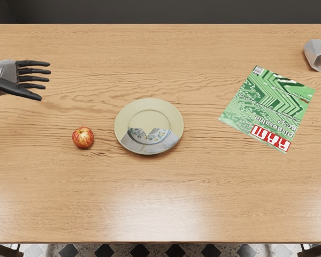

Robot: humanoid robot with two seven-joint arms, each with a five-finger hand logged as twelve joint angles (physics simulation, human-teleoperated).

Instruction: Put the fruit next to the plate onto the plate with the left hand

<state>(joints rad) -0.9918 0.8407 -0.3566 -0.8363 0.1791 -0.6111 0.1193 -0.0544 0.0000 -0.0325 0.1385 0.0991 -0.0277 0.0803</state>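
A red and yellow apple [83,137] rests on the wooden table just left of a shiny round plate [148,126]. The plate holds nothing and mirrors its surroundings. My left hand [29,77] hovers at the far left edge, up and to the left of the apple and well apart from it. Its dark fingers are stretched out flat and spread, holding nothing. The right arm is out of view.
A green magazine [267,108] lies at the right of the table. A grey angular object [318,54] sits at the far right edge. The table's front edge [160,242] runs along the bottom of the view.
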